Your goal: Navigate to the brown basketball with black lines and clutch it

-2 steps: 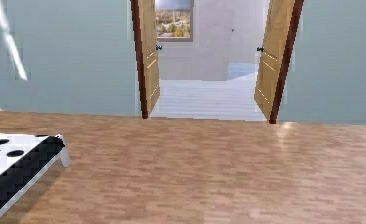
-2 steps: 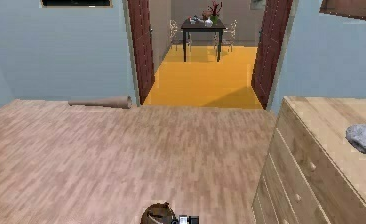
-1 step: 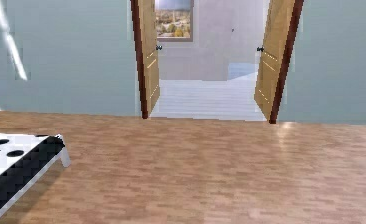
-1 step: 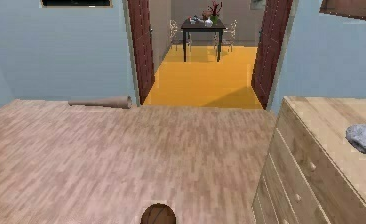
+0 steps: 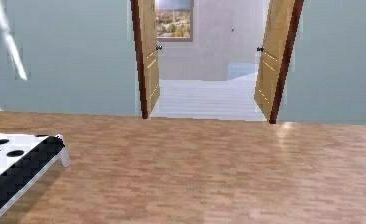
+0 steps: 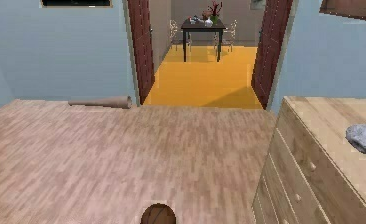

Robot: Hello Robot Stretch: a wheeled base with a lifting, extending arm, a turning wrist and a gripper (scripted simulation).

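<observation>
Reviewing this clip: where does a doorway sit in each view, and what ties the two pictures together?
Forward view: doorway top middle, between two open wooden doors, pale floor beyond.
Arm side view: doorway top middle, dark-framed, orange floor and a dark table beyond.
Shared: the wood-plank floor in front of both doorways.

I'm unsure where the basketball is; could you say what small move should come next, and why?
Probably turn a little toward the arm side. A brown rounded shape shows at the arm side view's bottom edge, against the wood floor; it may be the ball, as dark lines can be made out. A fuller look would settle it.
</observation>
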